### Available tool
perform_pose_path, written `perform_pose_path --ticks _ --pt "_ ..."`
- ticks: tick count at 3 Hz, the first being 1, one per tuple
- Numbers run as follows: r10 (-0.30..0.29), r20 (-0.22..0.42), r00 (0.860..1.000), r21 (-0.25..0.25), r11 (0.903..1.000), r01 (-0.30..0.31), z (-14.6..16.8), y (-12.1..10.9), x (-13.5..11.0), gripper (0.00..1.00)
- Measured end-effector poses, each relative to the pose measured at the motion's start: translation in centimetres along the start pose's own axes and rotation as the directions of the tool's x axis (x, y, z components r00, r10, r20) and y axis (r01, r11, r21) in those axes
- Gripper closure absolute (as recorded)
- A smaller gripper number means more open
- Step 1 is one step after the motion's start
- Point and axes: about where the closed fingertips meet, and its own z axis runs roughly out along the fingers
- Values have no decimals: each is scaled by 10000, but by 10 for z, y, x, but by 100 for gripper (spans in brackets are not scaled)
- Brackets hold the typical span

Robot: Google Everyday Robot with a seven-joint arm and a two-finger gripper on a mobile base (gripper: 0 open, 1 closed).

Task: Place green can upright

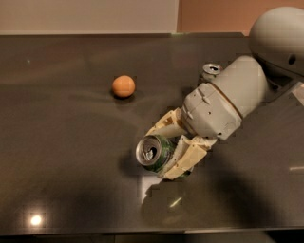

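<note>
Dark glossy tabletop [66,156] fills nearly whole view; far edge runs straight along top. Behind it, pale cream wall [85,14] at left, tan-orange wall panel [209,14] at right, vertical seam between. Small bright lamp reflection [35,219] on tabletop near front-left edge. Gripper [161,152] low over tabletop, right of centre

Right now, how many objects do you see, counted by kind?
Cans: 2, the green can held in the gripper near the middle, a second can behind the arm
Orange ball: 1
Total: 3
</note>
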Motion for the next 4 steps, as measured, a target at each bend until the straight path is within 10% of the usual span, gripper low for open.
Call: perform_pose_path --ticks 4 --pt "977 3878 9166 1351 9776 -1614 -9 -28 0 100"
